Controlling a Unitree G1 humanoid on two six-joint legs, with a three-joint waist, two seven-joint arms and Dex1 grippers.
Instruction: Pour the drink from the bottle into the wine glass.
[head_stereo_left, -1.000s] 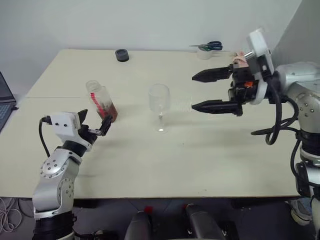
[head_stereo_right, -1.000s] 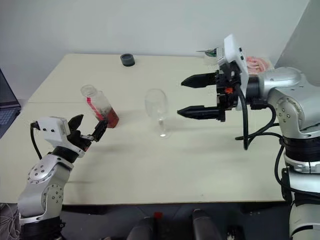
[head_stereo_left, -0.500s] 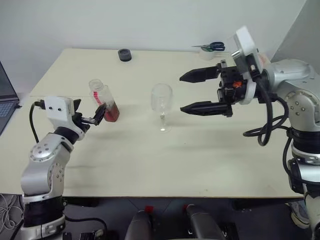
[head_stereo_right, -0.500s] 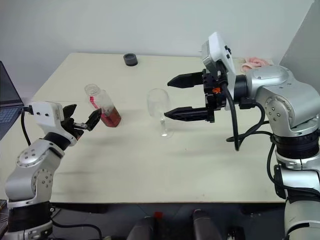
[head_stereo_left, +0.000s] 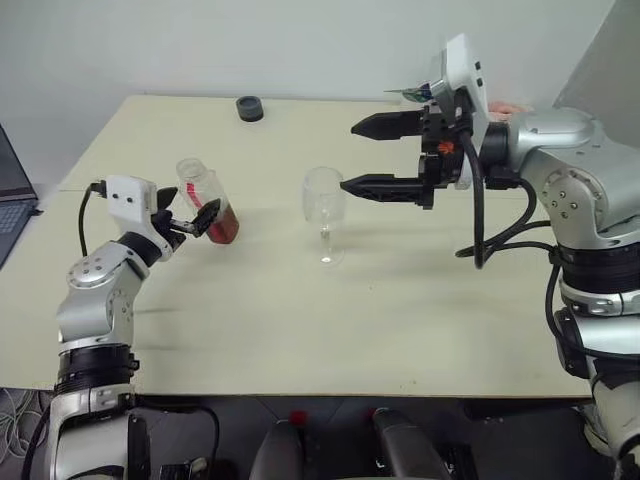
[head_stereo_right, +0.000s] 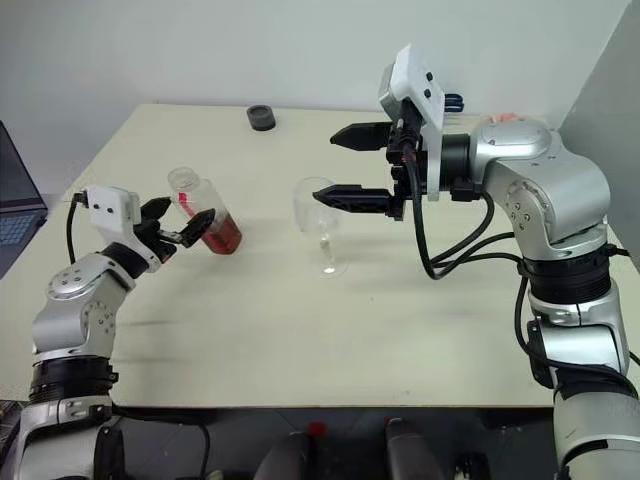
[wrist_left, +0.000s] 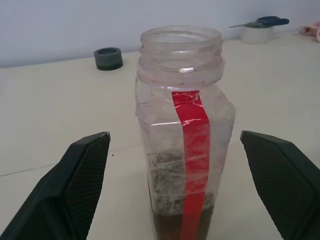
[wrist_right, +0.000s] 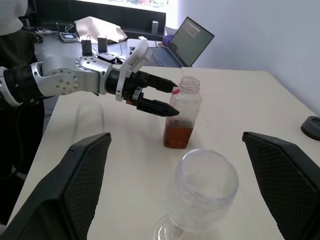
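Claws both spread: I've brought left claw (head_stereo_left: 190, 221) around the bottle (head_stereo_left: 207, 201), right claw (head_stereo_left: 362, 156) beside the wine glass (head_stereo_left: 323, 208); neither gripped yet.

Items I cannot fully read: bottle (wrist_left: 185, 145) base cut off in my left wrist view; glass (wrist_right: 200, 195) foot cut off in my right wrist view; laptop (head_stereo_left: 12, 195) mostly out of frame; scissors (wrist_left: 260, 22) too small to detail.

The left gripper (head_stereo_left: 187, 222) is reaching forward with its jaws spread wide; the right gripper (head_stereo_left: 362, 156) is pointing leftward, level, jaws likewise gaping.
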